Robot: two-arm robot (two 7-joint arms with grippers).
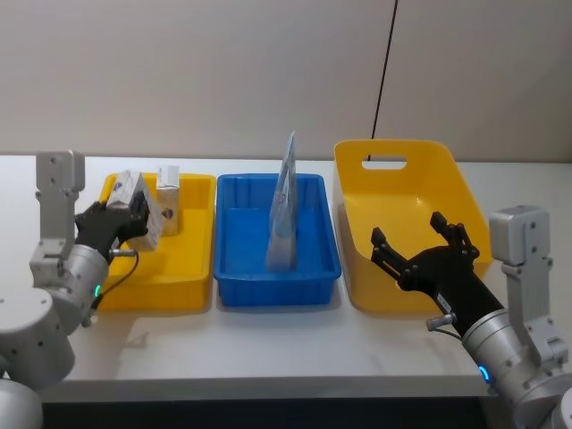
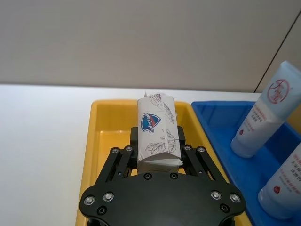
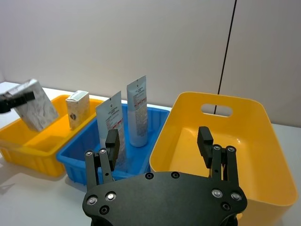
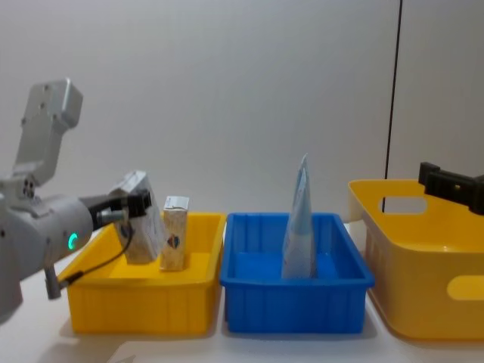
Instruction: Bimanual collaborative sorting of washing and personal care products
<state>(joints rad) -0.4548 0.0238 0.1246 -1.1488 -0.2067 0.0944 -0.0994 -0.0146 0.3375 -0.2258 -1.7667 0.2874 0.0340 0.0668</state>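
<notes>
My right gripper (image 1: 407,228) is spread wide and empty at the near rim of the tall yellow plastic handled bin (image 1: 393,152). My left gripper (image 1: 130,214) is clamped on the white carton with grey leaf print (image 2: 157,127), tilted over the shallow yellow plastic bin (image 1: 161,293). The cream carton with dark blue emblem (image 1: 168,198) stands upright just beyond. Two pale blue and white squeeze tubes stand in the blue plastic bin (image 1: 234,290).

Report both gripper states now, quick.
Left gripper: shut on the white carton with grey leaf print.
Right gripper: open, holding nothing.

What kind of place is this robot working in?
Probably a robot test lab, not a home: a bare white table against a plain wall, a yellow tray, blue bin and yellow tub lined up for sorting, and the left claw holding a leaf-print carton.
</notes>
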